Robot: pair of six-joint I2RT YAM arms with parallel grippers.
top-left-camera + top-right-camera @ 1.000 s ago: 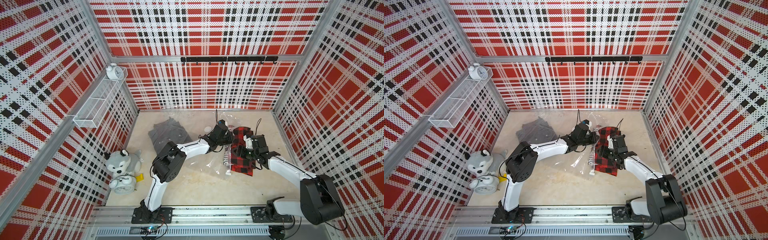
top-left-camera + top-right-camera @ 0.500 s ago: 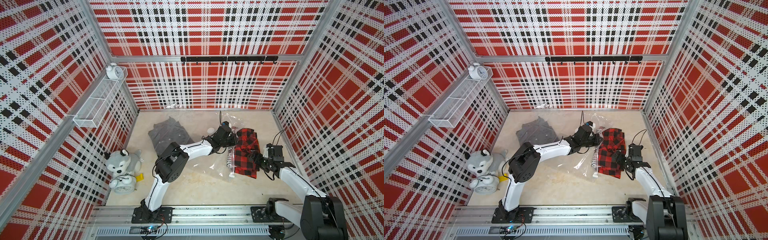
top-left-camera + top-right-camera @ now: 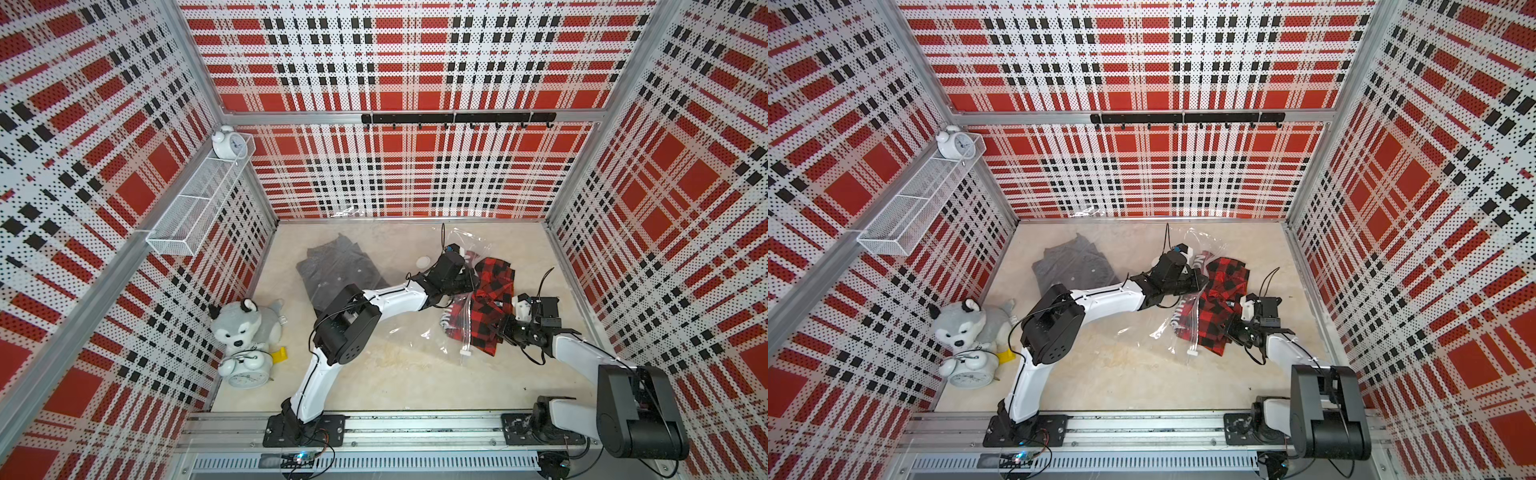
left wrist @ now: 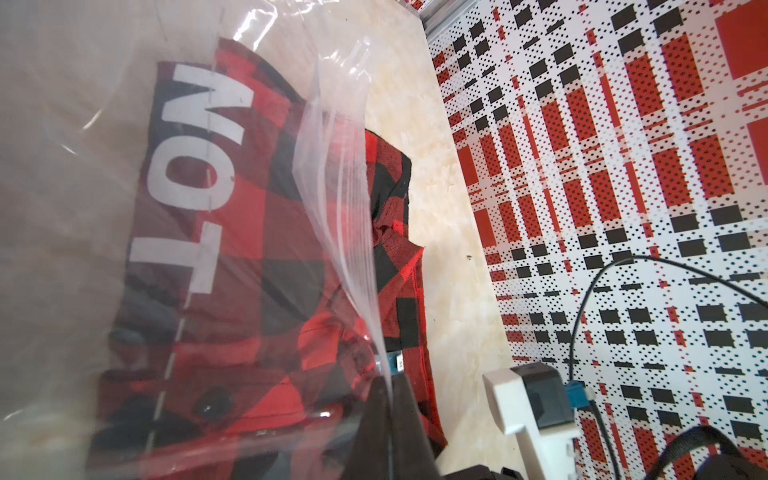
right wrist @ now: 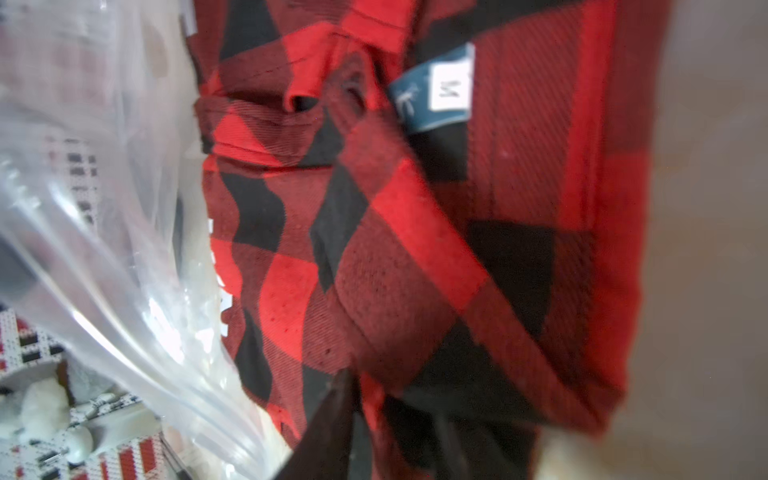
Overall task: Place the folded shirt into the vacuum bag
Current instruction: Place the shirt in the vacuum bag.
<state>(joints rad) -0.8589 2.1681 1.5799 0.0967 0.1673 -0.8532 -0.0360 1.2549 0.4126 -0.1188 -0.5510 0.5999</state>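
The folded shirt [image 3: 492, 299] [image 3: 1221, 297], red and black check, lies on the right of the floor, its left part under the film of the vacuum bag [image 3: 419, 328] [image 3: 1154, 330]. In the left wrist view the shirt [image 4: 399, 232] sticks out past the bag's mouth edge [image 4: 332, 174]. My left gripper [image 3: 473, 282] [image 4: 390, 380] is shut on that clear edge and holds it lifted. My right gripper [image 3: 500, 332] [image 3: 1231, 332] [image 5: 374, 399] is at the shirt's near edge, closing on its fabric [image 5: 415, 249]. The bag's white slider clip [image 3: 465, 353] lies near it.
A grey shirt [image 3: 336, 270] lies at the back left of the floor. A husky plush [image 3: 245, 324] and an alarm clock [image 3: 245, 372] sit by the left wall. A wire shelf [image 3: 195, 208] hangs on that wall. The right wall [image 3: 582, 291] is close to the right arm.
My right gripper let go of the shirt, drew back to the right and opened wide, then came in on the shirt's near edge and began to close. The left gripper kept the bag edge.
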